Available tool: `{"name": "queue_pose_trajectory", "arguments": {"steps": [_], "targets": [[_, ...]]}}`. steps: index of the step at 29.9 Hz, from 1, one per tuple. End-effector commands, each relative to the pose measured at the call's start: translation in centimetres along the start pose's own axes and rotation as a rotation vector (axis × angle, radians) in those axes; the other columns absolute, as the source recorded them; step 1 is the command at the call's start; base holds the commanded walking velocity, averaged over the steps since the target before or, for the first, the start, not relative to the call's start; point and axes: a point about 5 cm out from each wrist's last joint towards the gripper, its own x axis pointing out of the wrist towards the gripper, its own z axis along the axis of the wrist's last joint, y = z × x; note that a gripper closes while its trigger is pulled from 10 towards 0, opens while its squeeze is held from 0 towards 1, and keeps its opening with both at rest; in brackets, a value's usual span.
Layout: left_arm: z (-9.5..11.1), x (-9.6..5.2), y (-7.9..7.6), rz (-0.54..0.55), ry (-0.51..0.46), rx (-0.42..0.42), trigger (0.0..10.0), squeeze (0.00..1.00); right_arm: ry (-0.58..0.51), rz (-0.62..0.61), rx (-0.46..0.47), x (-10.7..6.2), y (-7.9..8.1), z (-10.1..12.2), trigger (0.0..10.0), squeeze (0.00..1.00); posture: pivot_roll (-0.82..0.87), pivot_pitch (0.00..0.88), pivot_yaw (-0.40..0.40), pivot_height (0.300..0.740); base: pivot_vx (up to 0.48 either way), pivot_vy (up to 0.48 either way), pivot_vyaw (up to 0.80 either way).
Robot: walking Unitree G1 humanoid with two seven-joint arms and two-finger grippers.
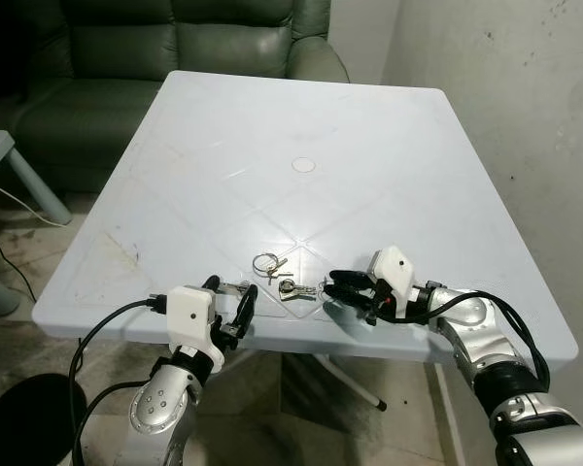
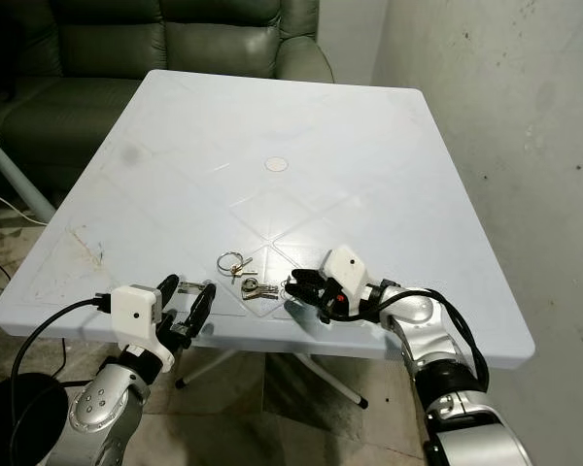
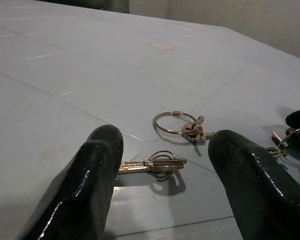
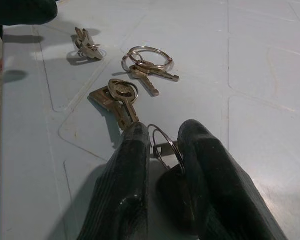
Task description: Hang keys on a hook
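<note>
- You're looking down on a pale blue plastic table (image 1: pixel 301 126), with a dark green sofa (image 1: pixel 185 39) behind it and a bare wall (image 1: pixel 525 97) on your right.
- Several small sets of keys lie near the table's front edge, between your two grippers.
- Your right gripper (image 4: pixel 162 150) sits low on the table at the front, its fingers nearly together around a thin key ring (image 4: pixel 166 145); a small piece of metal hangs off it, but you can't tell what.
- Just beyond those fingers lies a brass key pair (image 4: pixel 117 100), flat on the surface.
- Further on, a large ring with keys (image 4: pixel 147 62) rests flat as well; in the head view it lies at (image 1: pixel 269 263).
- Your left gripper (image 3: pixel 162 170) hovers at the front edge with its fingers spread wide and nothing between the pads.
- Lying between those spread fingers, on the table and ahead of them, are a couple of keys on a small coiled ring (image 3: pixel 152 166); the near finger (image 3: pixel 97 165) looks just beside a key's blade, contact unclear.
- A round plug (image 1: pixel 303 165) marks the table's centre, well apart from the keys.
</note>
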Motion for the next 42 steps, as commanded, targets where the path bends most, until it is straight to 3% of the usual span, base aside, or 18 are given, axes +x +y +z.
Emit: {"name": "queue_pose_trajectory", "arguments": {"steps": [1,3,4,6,8,12,13,25,26,27,28,29,30,32,42], "targets": [[0.00,0.14,0.05,0.002,0.002,0.007,10.0,0.00,-0.004,0.004,-0.012,0.04,0.00,0.23,3.3,0.00,-0.09,0.093,-0.028,0.740,0.000,0.000,0.00],[0.02,0.17,0.05,0.002,0.002,0.008,10.0,0.00,-0.004,-0.002,-0.018,0.01,-0.05,0.27,3.6,0.00,-0.09,0.093,-0.028,0.740,0.000,0.000,0.00],[0.04,0.19,0.06,0.002,0.002,0.008,10.0,0.00,-0.002,-0.007,-0.025,-0.01,-0.09,0.28,4.8,0.00,-0.09,0.094,-0.028,0.740,0.000,0.000,0.00],[0.05,0.20,0.06,0.002,0.001,0.008,10.0,0.00,0.000,-0.008,-0.029,-0.02,-0.10,0.29,5.2,0.00,-0.09,0.093,-0.028,0.740,0.000,0.000,0.00],[0.07,0.20,0.06,0.002,0.001,0.008,10.0,0.00,0.000,-0.005,-0.031,0.00,-0.07,0.30,8.1,0.00,-0.09,0.093,-0.028,0.740,0.000,0.000,0.00],[0.09,0.18,0.07,0.003,0.000,0.009,10.0,0.00,0.001,-0.009,-0.035,0.09,-0.04,0.30,8.0,0.00,-0.09,0.093,-0.028,0.740,0.000,0.000,0.00],[0.09,0.20,0.06,0.003,0.000,0.009,10.0,0.00,0.003,-0.008,-0.035,0.11,-0.02,0.28,10.0,0.00,-0.09,0.093,-0.028,0.740,0.000,0.000,0.00],[0.16,0.21,0.13,0.011,-0.005,0.005,10.0,0.00,0.021,-0.014,-0.058,0.23,0.07,0.12,10.0,0.00,-0.09,0.092,-0.029,0.740,0.000,0.000,0.00],[0.15,0.21,0.15,0.012,-0.005,0.005,10.0,0.00,0.010,-0.014,-0.043,0.22,0.07,0.13,8.2,0.00,-0.09,0.092,-0.029,0.740,0.000,0.000,0.00],[0.16,0.21,0.16,0.012,-0.005,0.004,10.0,0.00,0.008,-0.024,-0.057,0.20,0.01,0.20,3.4,0.00,-0.09,0.092,-0.029,0.740,0.000,0.000,0.00],[0.16,0.21,0.16,0.013,-0.006,0.004,10.0,0.00,0.009,-0.029,-0.066,0.19,-0.02,0.23,3.4,0.00,-0.09,0.092,-0.029,0.740,0.000,0.000,0.00],[0.16,0.21,0.16,0.013,-0.006,0.004,10.0,0.00,0.010,-0.030,-0.066,0.18,-0.03,0.22,2.6,0.00,-0.09,0.092,-0.028,0.740,0.000,0.000,0.00],[0.16,0.21,0.16,0.013,-0.006,0.004,10.0,0.00,0.008,-0.027,-0.063,0.17,-0.02,0.21,0.4,0.00,-0.09,0.092,-0.029,0.740,0.000,0.000,0.00],[0.17,0.23,0.16,0.013,-0.006,0.004,10.0,0.00,0.002,-0.023,-0.058,0.14,-0.01,0.24,0.0,0.00,-0.09,0.092,-0.029,0.740,0.000,0.000,0.00],[0.26,0.34,0.30,0.017,-0.009,0.008,10.0,0.00,-0.038,-0.042,-0.047,0.12,-0.23,0.64,0.0,0.00,-0.09,0.092,-0.028,0.740,0.000,0.000,0.00]]}}
